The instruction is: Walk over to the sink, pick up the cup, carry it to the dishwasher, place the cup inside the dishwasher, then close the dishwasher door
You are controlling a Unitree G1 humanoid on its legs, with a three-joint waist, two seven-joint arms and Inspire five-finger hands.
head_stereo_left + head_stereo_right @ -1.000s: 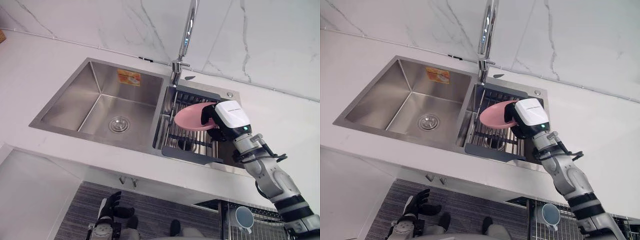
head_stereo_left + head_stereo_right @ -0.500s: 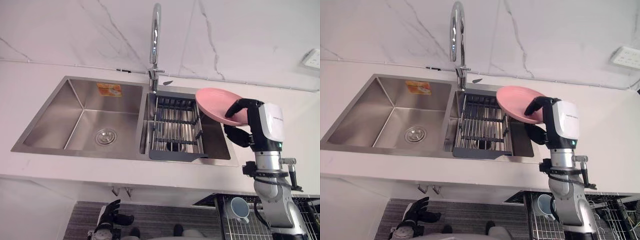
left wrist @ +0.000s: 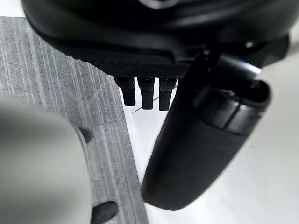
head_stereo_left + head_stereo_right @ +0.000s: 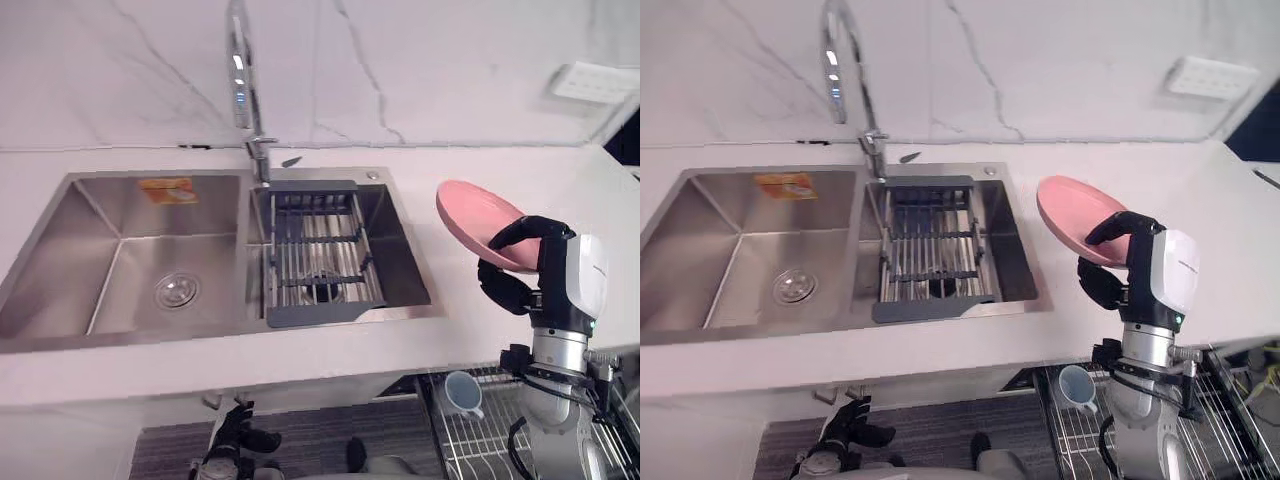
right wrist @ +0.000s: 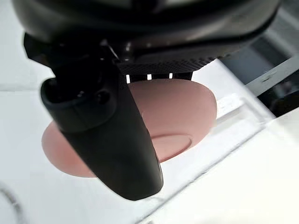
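Heads up: what your right hand (image 4: pixel 522 230) has is a pink plate (image 4: pixel 470 215), not a cup. The fingers are curled over the rim with the thumb underneath, and the plate is tilted on edge above the counter (image 4: pixel 560 180), to the right of the sink (image 4: pixel 120 250). The only cup (image 4: pixel 462 391) I can spot is a light blue one sitting in the dishwasher rack (image 4: pixel 470 440), down below the counter edge and just beside your right arm. Your left hand (image 4: pixel 232 440) hangs low by the floor, fingers relaxed, nothing in it.

For the carry, I'd hold the pinch firm. A smooth plate gripped by one edge will probably want to pivot or slip if you swing fast. Bring it out past the counter edge before you lower it, so the rim doesn't clip the worktop. Then come down slowly into a free stretch of the rack, away from that cup, and line the plate up with the wires so it stands between them. Only loosen your fingers once it's resting on the rack.
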